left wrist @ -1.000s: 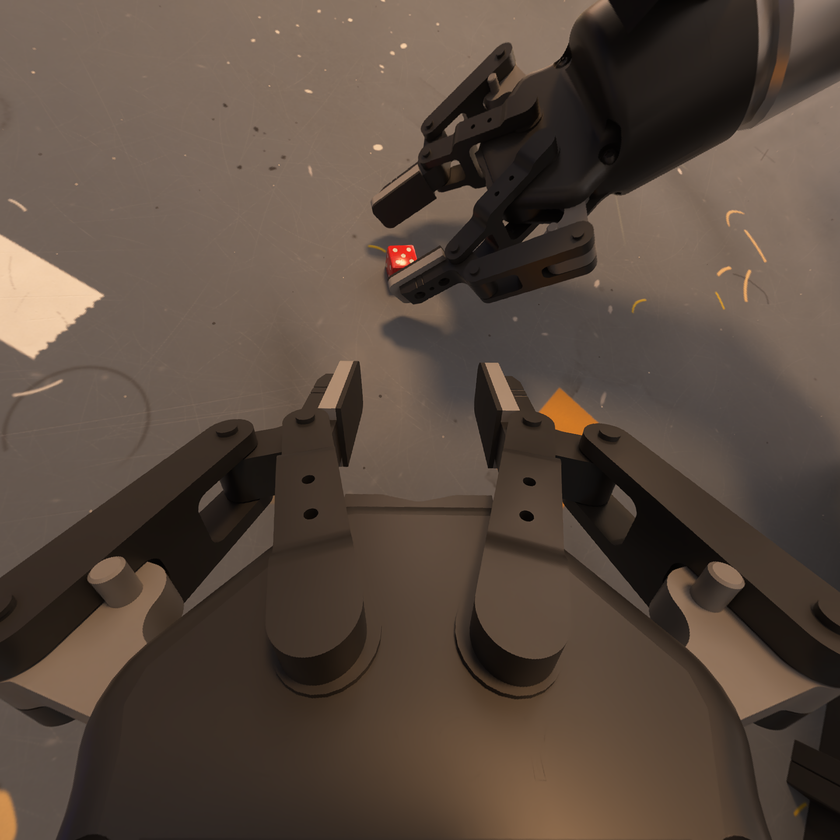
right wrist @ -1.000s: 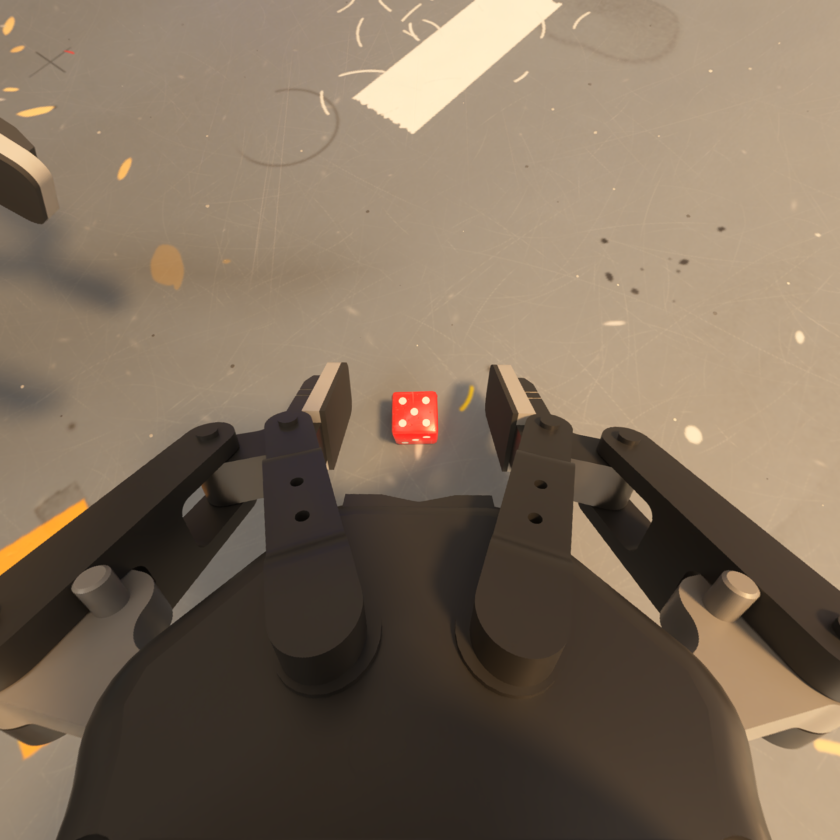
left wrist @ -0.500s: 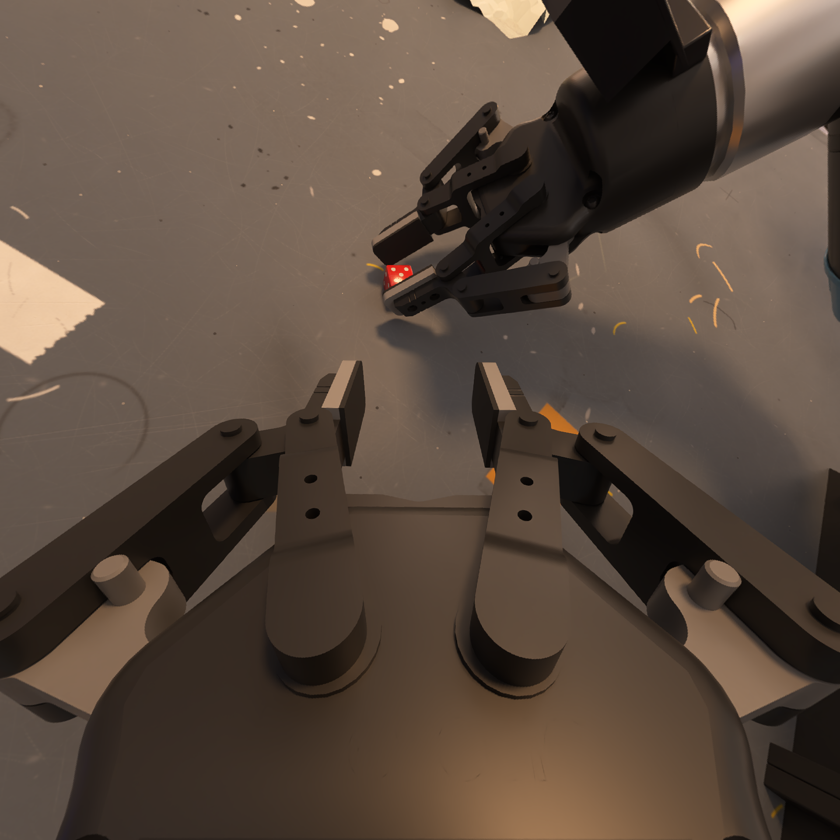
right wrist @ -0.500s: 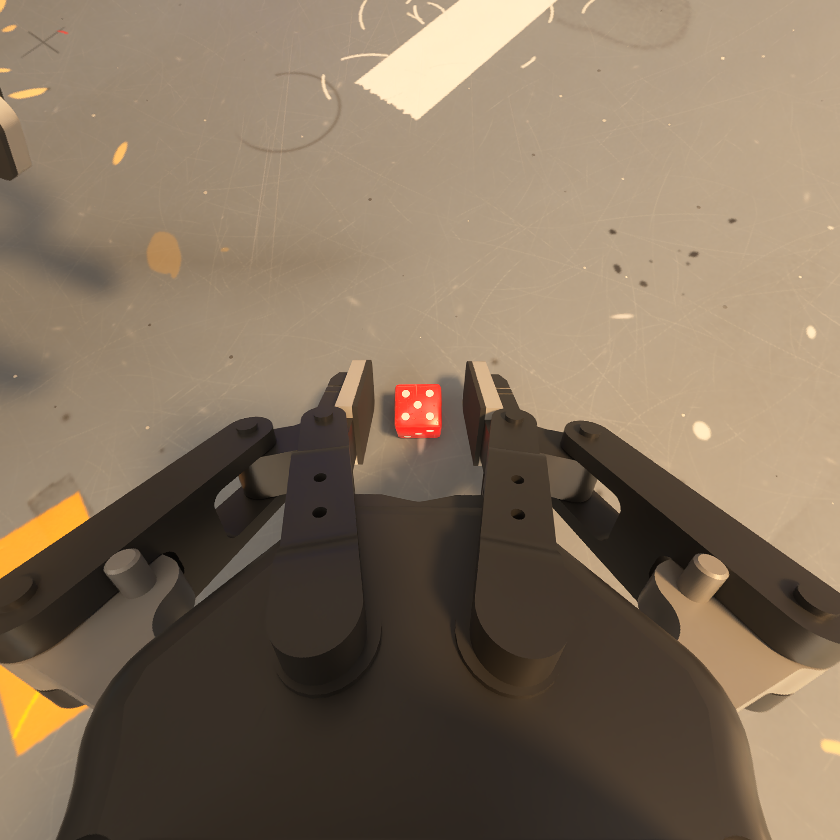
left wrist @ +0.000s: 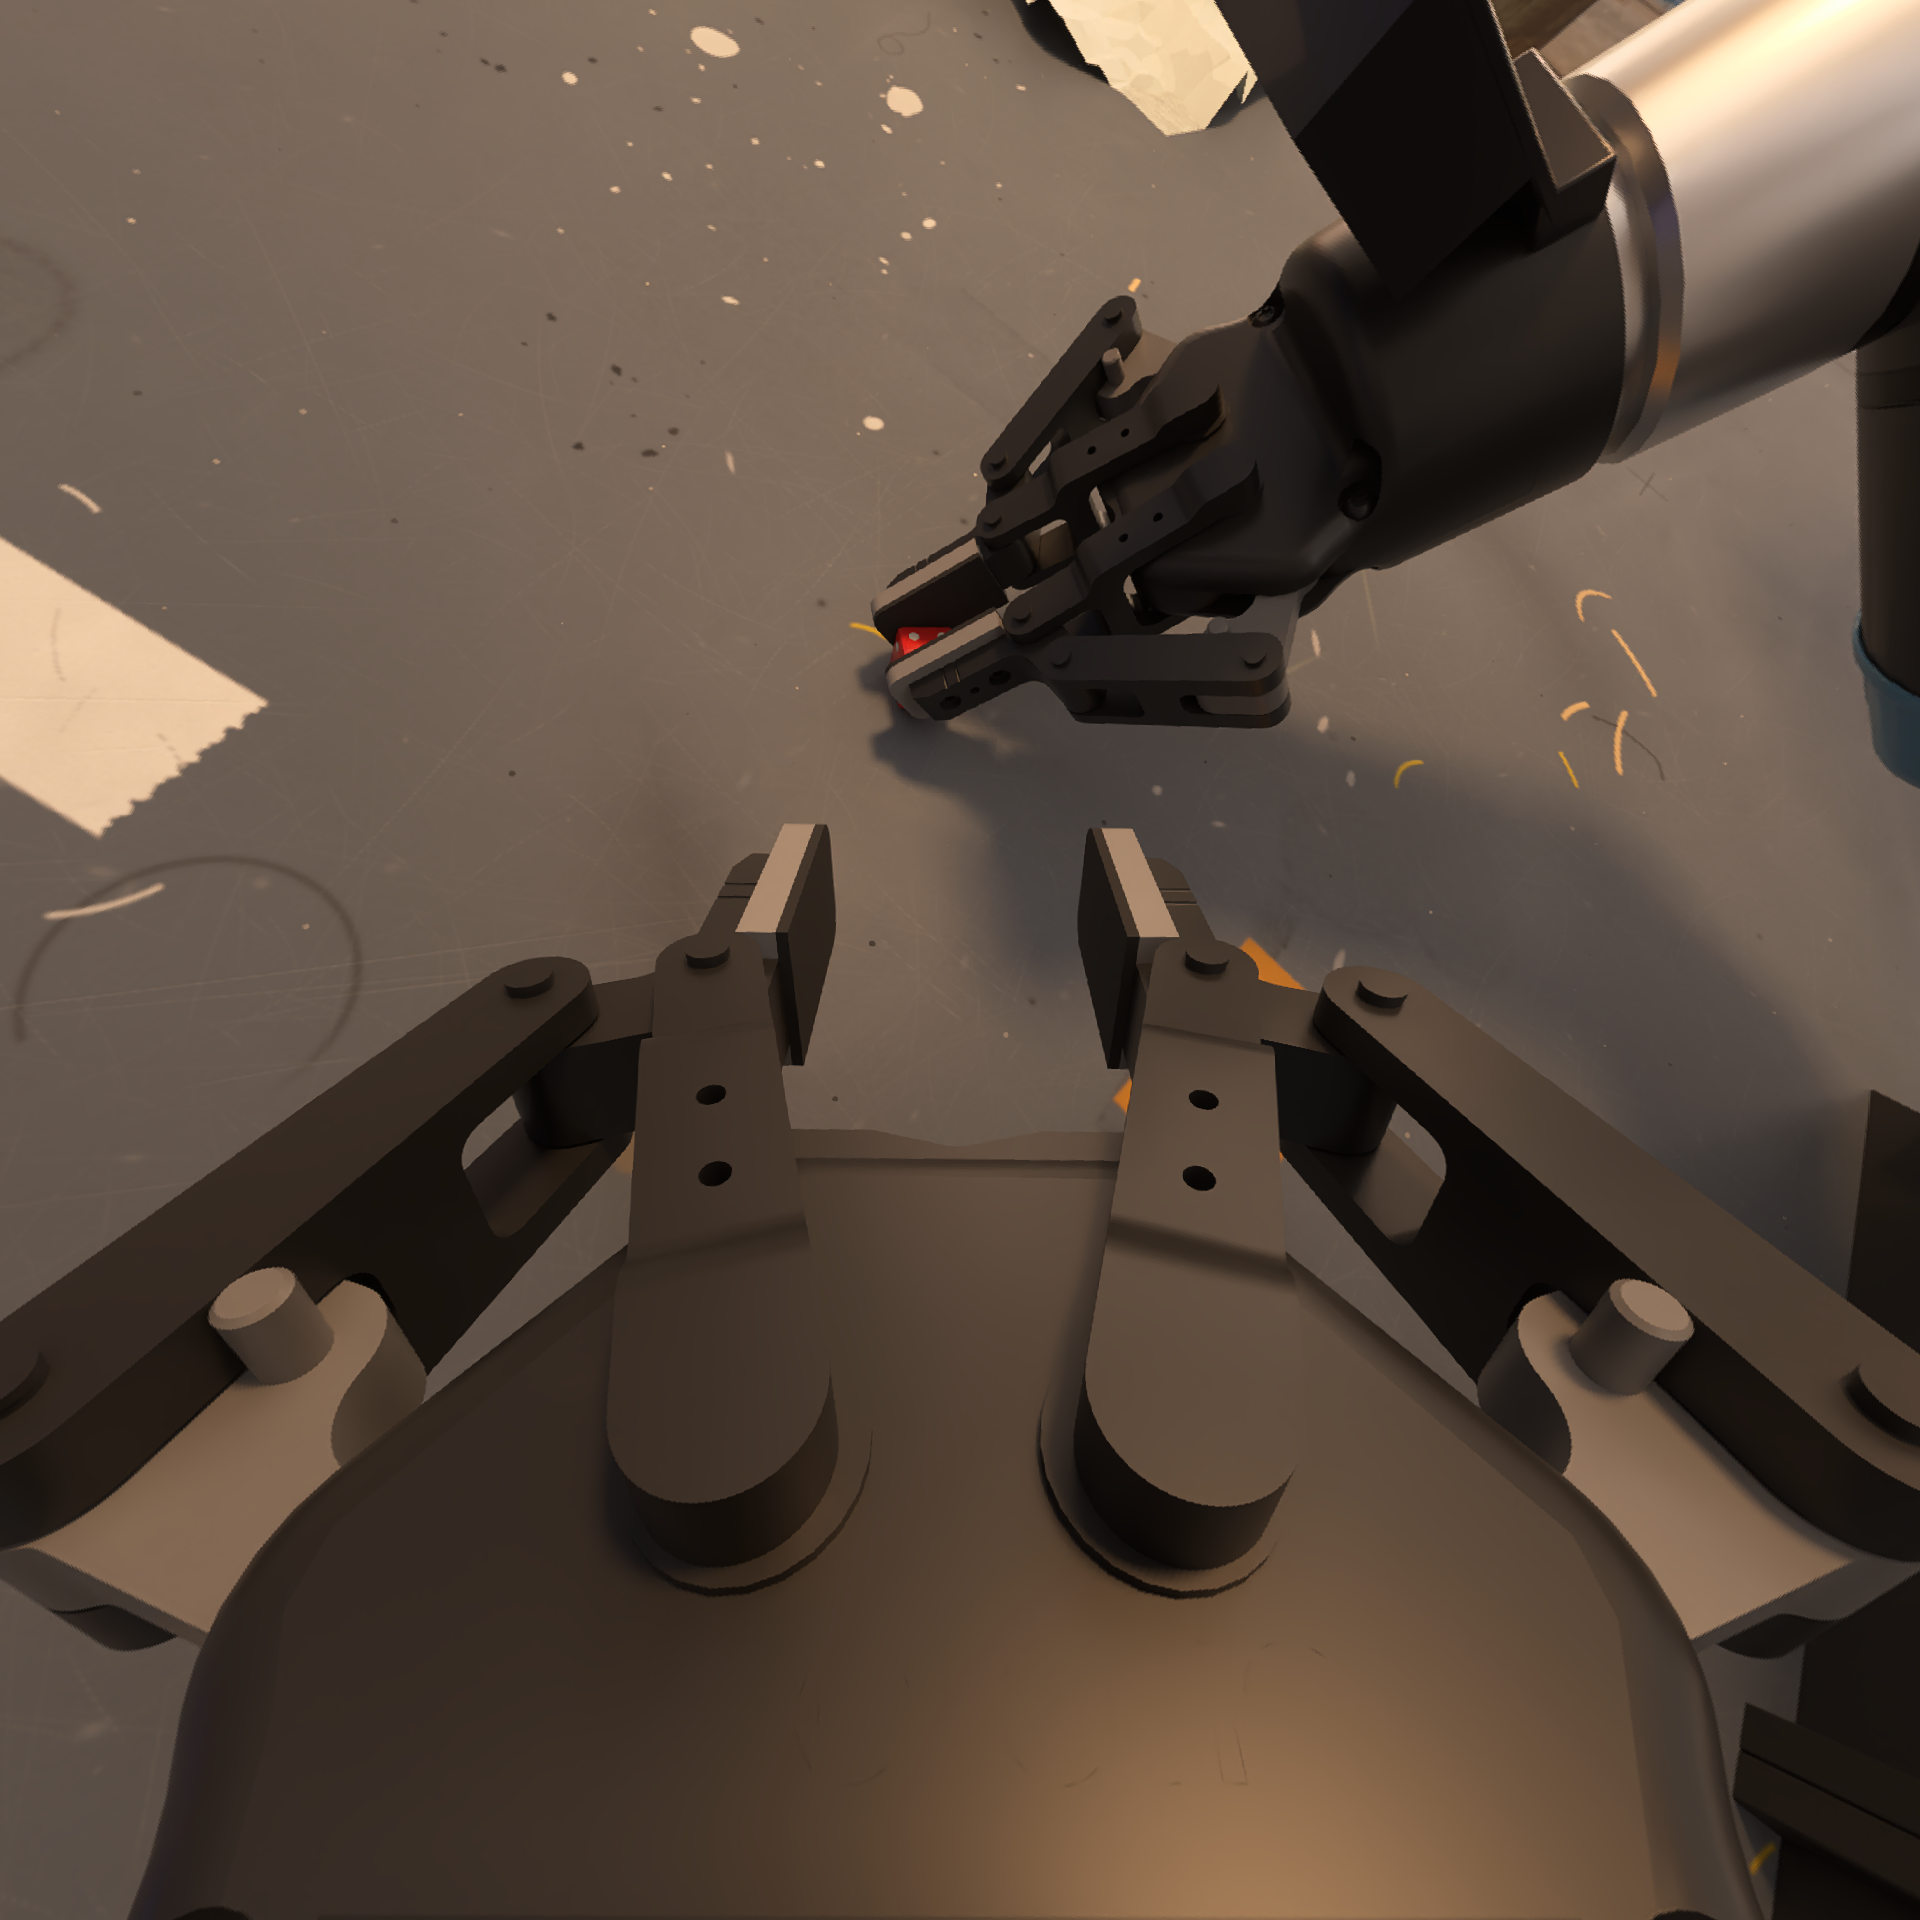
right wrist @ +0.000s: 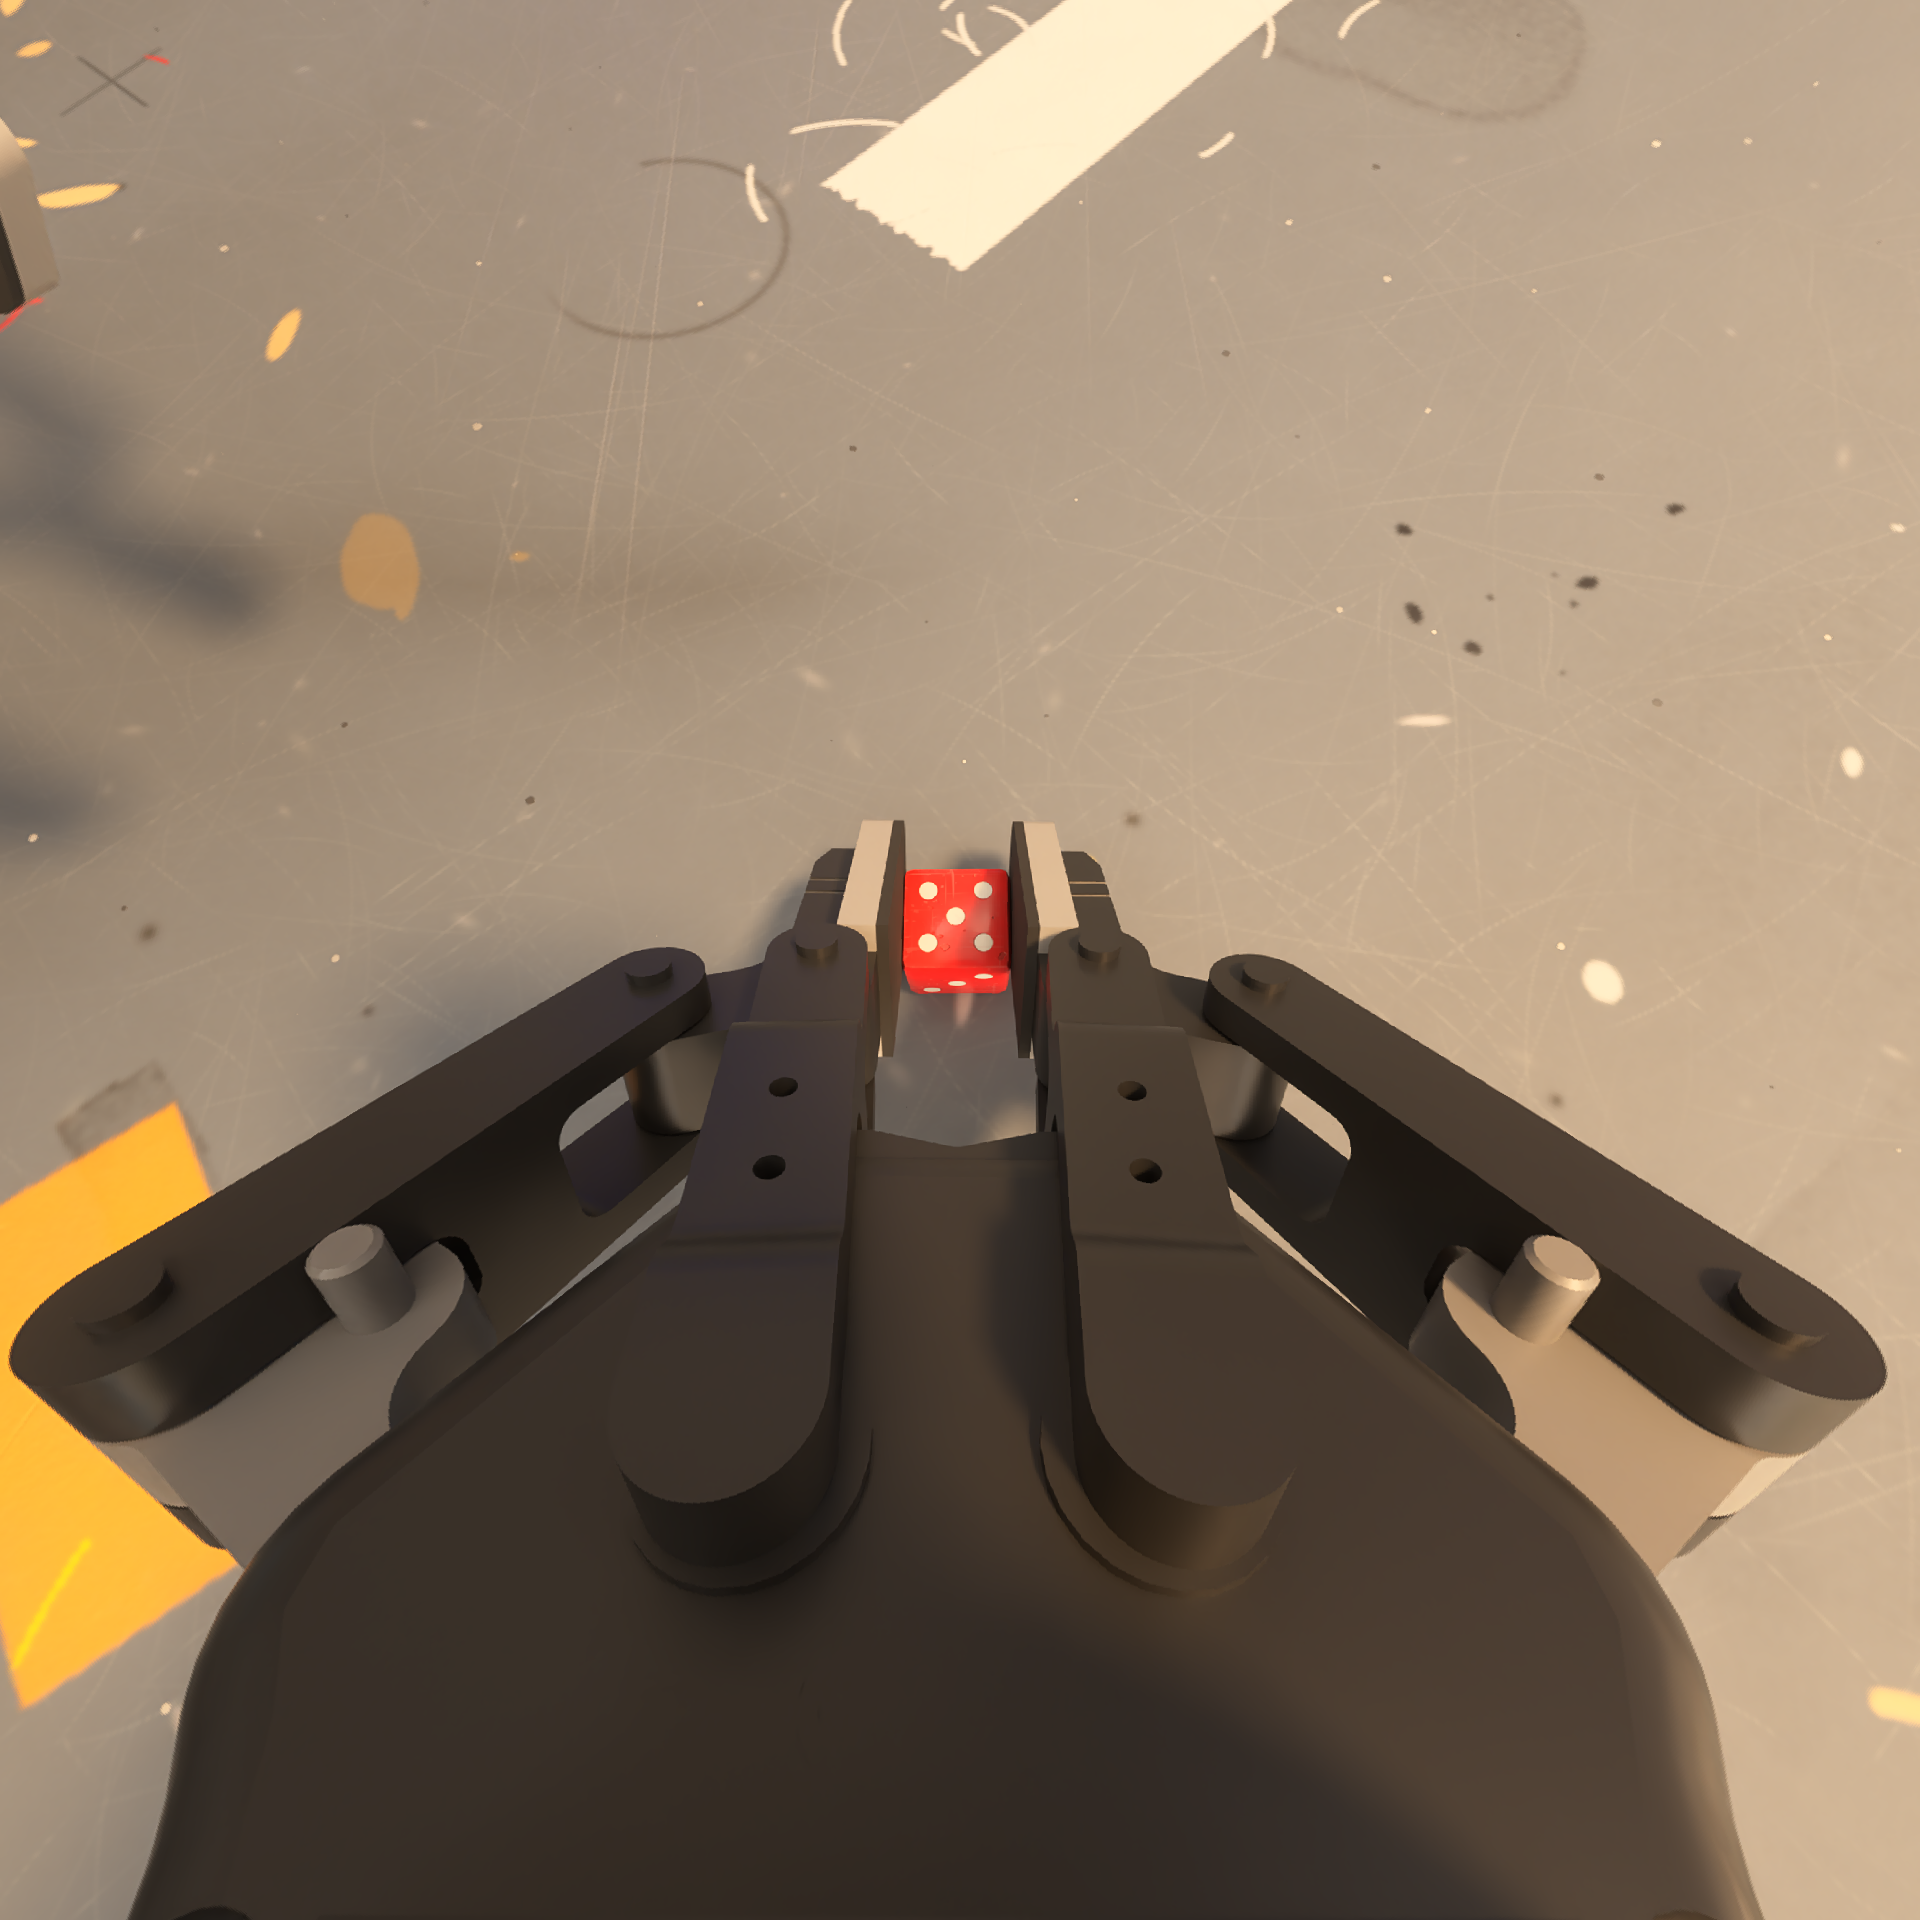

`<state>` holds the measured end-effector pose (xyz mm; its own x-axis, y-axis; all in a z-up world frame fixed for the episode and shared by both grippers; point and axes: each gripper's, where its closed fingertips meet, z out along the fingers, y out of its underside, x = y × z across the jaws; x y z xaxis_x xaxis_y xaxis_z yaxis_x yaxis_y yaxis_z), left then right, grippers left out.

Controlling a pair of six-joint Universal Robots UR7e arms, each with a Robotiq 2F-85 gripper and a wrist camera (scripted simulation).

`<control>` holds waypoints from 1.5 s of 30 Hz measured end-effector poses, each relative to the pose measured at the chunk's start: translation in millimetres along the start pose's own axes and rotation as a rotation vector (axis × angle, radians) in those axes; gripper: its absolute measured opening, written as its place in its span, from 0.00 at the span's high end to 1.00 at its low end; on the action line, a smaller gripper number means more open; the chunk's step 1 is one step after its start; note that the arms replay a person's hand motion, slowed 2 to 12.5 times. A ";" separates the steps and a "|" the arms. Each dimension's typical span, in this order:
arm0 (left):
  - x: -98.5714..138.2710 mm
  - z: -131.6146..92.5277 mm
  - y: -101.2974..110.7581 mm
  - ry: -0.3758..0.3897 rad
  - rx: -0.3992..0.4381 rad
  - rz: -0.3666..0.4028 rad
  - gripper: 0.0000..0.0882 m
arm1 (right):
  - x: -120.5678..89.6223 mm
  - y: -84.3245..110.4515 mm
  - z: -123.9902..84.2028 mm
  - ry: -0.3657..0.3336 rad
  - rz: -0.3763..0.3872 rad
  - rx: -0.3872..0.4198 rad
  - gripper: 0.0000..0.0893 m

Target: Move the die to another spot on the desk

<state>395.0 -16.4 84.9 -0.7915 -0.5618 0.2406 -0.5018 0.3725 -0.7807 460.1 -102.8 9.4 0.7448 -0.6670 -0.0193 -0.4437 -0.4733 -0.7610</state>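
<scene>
The die (right wrist: 956, 928) is a small red cube with white pips. It sits on the grey desk between the pads of my right gripper (right wrist: 956, 914), which is shut on it from both sides. In the left wrist view the right gripper (left wrist: 920, 649) reaches in from the upper right, low at the desk, and only a sliver of the die (left wrist: 914, 640) shows between its fingers. My left gripper (left wrist: 956, 925) is open and empty, hovering above the desk a short way in front of the die.
The desk (right wrist: 1351, 520) is scratched and paint-flecked. A strip of pale tape (right wrist: 1039, 135) lies beyond the die; it also shows in the left wrist view (left wrist: 104, 686). An orange patch (right wrist: 73, 1351) lies at the left. The right arm (left wrist: 1662, 260) crosses the upper right.
My right gripper's fingers have closed in from wide apart until they press on the die's sides. My left gripper has drawn back and up, staying open.
</scene>
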 end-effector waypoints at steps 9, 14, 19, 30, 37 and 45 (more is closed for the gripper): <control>-2.6 -1.9 -1.3 -0.006 0.004 0.000 0.51 | 0.8 1.6 -1.5 0.002 -0.003 0.002 0.80; -4.0 -2.9 -1.8 -0.011 0.006 0.002 0.51 | 1.4 2.5 -2.5 0.003 -0.005 0.001 0.80; -5.4 -3.9 -1.9 -0.017 0.006 0.005 0.52 | 1.7 3.3 -3.8 0.002 -0.010 0.001 0.80; -8.0 -5.9 -1.4 -0.028 0.006 0.012 0.52 | 3.4 5.7 -7.2 0.006 -0.021 0.004 0.80; -9.4 -7.1 -0.6 -0.034 0.006 0.015 0.52 | 5.1 7.7 -9.7 0.012 -0.026 0.005 0.80; -10.9 -8.4 0.6 -0.039 0.005 0.017 0.52 | 7.7 10.1 -13.0 0.022 -0.028 0.005 0.80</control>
<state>400.4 -3.8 86.7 -0.7854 -0.5842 0.2044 -0.4865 0.3785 -0.7874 454.8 -120.2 9.9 0.7457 -0.6661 0.0168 -0.4199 -0.4894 -0.7643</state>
